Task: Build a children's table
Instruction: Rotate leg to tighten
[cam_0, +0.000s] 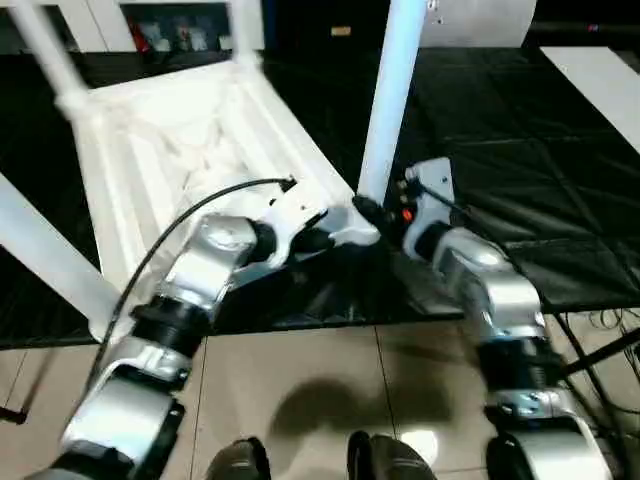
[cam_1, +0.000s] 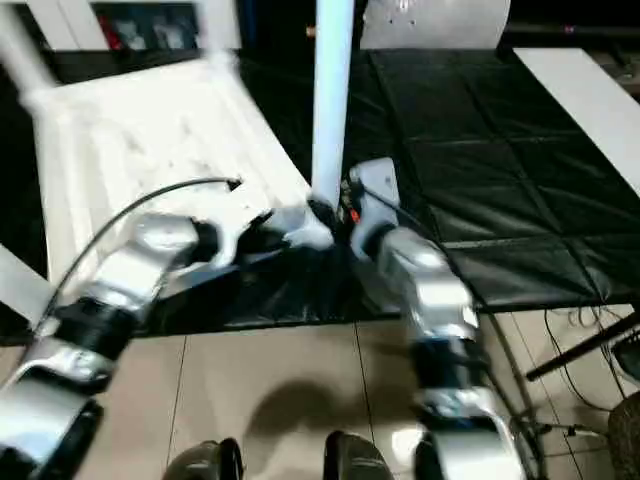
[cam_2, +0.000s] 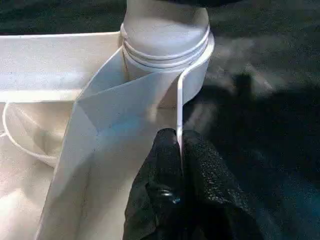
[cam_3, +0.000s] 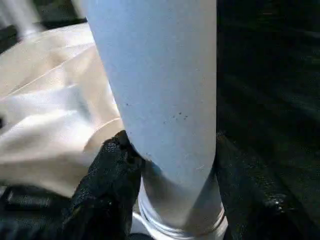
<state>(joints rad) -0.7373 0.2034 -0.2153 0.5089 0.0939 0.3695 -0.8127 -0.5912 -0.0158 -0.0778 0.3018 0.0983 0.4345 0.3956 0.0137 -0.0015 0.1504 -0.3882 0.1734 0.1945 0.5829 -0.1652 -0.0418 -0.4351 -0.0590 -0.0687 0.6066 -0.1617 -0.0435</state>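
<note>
White plastic everywhere — the children's table top, a big ribbed rectangle, lies upside down on the black padded mat, ribs showing, with long white tubular legs already rising from its other corners. All the action is at the near corner socket, where another white tubular leg stands upright. The left gripper has its two black fingers pressed together on the thin plastic side wall of the top, right beside that socket. The right gripper sits low on the leg, one finger on each side of the tube, clamped around it just above the threaded collar. This looks like the seating step — and the way to do it well is to keep the leg square to the top while turning, let the left grip stop the top from sliding, and regrip low on the tube rather than force a crooked thread.
</note>
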